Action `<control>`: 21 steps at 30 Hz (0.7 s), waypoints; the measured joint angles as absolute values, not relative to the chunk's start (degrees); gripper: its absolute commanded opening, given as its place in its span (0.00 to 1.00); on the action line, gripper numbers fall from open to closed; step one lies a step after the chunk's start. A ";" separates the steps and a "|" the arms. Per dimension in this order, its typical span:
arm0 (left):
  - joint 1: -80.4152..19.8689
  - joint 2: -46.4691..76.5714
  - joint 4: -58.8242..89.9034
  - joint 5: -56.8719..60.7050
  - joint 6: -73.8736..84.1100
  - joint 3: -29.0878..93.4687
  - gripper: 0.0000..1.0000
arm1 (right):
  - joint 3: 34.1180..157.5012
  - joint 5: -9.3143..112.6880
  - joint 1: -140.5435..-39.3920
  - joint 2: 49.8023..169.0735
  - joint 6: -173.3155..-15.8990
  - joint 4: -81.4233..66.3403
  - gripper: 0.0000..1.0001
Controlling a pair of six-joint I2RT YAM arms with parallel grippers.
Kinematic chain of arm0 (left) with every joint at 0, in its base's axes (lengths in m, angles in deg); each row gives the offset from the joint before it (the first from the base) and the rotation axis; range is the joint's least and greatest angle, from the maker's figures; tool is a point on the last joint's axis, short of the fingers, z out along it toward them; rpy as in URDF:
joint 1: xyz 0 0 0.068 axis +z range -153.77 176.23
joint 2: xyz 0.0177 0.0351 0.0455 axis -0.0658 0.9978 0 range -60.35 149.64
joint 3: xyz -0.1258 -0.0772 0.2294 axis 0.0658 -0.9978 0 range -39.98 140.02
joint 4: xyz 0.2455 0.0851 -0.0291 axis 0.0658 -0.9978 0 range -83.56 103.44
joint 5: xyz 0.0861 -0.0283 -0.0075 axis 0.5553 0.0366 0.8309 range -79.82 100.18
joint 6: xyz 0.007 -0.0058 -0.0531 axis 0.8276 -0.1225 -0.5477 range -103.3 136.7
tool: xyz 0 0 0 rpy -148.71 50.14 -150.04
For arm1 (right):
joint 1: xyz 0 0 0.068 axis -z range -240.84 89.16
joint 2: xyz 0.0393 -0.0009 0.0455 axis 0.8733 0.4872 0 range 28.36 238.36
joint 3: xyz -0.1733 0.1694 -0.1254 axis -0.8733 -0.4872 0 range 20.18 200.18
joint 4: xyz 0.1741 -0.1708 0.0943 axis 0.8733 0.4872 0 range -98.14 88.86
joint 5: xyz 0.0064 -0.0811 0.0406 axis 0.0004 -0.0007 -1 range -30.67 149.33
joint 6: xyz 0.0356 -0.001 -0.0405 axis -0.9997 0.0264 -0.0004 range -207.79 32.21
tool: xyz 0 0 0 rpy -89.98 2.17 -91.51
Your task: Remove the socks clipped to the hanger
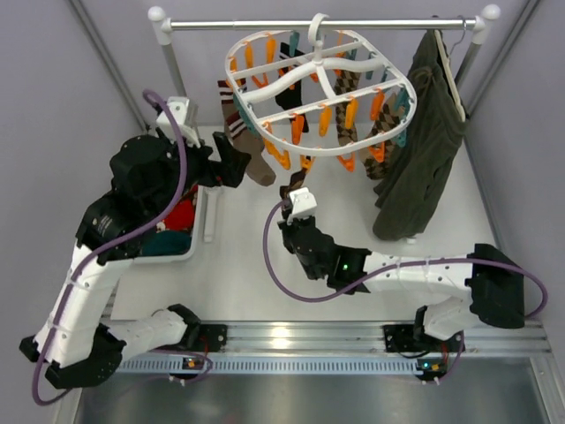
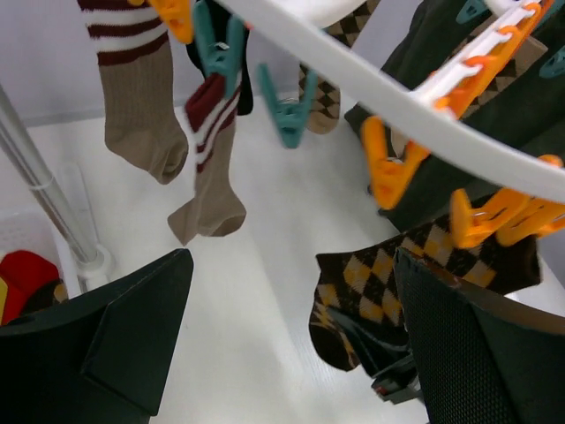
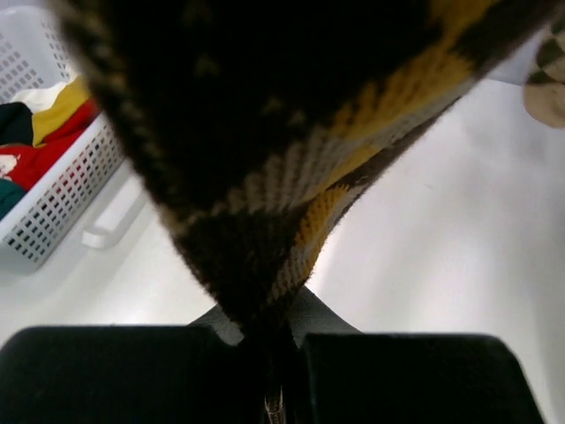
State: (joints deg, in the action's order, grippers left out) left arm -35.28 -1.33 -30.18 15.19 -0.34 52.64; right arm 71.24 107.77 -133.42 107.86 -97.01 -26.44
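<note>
We see the right gripper (image 3: 278, 371) pinching the foot of the brown-and-tan argyle fabric sock (image 3: 265, 132), whose length runs up to the white plastic oval hanger (image 1: 318, 69) at upper centre; the left gripper (image 2: 296, 344) gapes empty.

- Argyle sock (image 3: 265, 150): right wrist view, blurred; leg cut off by the top edge; foot pinched between the pressed-together fingers of the right gripper (image 3: 275, 362).
- Basket (image 1: 177, 251), near the left edge of the worktop (image 1: 265, 265): top view, mostly hidden under the left arm (image 1: 141, 185).
- Striped sock (image 2: 137, 97): left wrist view, cuff cut off by the top edge.
- Hanger (image 2: 380, 88): same view, ring runs off the top and right edges.
</note>
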 measured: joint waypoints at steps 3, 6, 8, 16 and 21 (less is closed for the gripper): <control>-42.65 2.28 -29.87 20.83 1.63 56.68 0.97 | 74.35 108.78 -133.50 110.64 -97.31 -25.66 0.00; -52.33 6.30 -29.83 28.66 4.27 60.20 0.97 | 76.49 109.50 -133.53 112.25 -97.68 -24.52 0.00; -58.21 8.94 -29.81 34.23 6.17 62.30 0.97 | 77.87 109.70 -133.53 113.11 -98.03 -23.71 0.00; -66.38 15.30 -28.91 48.72 8.99 64.49 0.88 | 78.85 109.26 -133.55 113.37 -100.07 -22.42 0.00; -66.38 13.71 -25.17 52.46 10.02 62.06 0.77 | 78.85 108.56 -133.55 113.37 -100.94 -21.72 0.00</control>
